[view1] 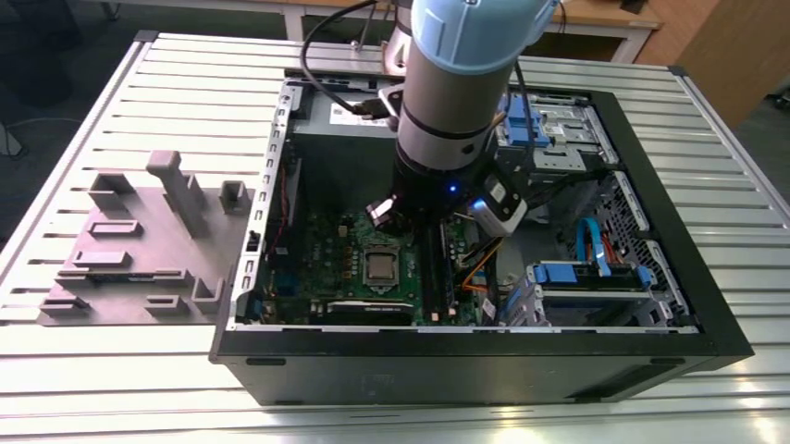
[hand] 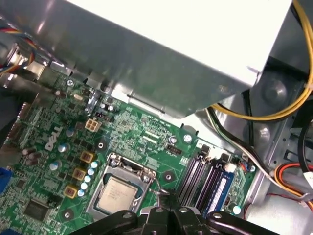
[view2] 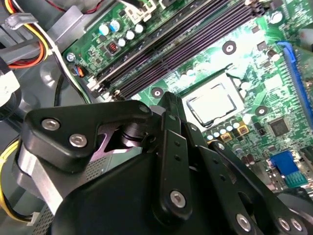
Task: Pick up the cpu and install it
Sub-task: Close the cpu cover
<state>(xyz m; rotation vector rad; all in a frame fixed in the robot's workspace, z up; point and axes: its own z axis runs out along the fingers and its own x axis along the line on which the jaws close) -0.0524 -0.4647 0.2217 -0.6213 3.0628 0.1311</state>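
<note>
Gripper (view2: 167, 99), fingers pinched together and empty, hung beside cpu (view2: 213, 104); cpu should sit flush within socket frame (hand: 129, 165).

The exterior view looks steeply down on the motherboard (view1: 331, 242); both my wrist views hover close over it, sharing the cpu (view2: 214, 104) (hand: 117, 193).

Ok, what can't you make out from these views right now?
1. Exterior view: the arm hides part of the green board; the cpu is too small to judge its seating.
2. Second wrist view: the gripper covers much of the board nearest the camera.
3. First wrist view: the gripper cuts off the socket at its near edge, so its latching is unclear.
</note>
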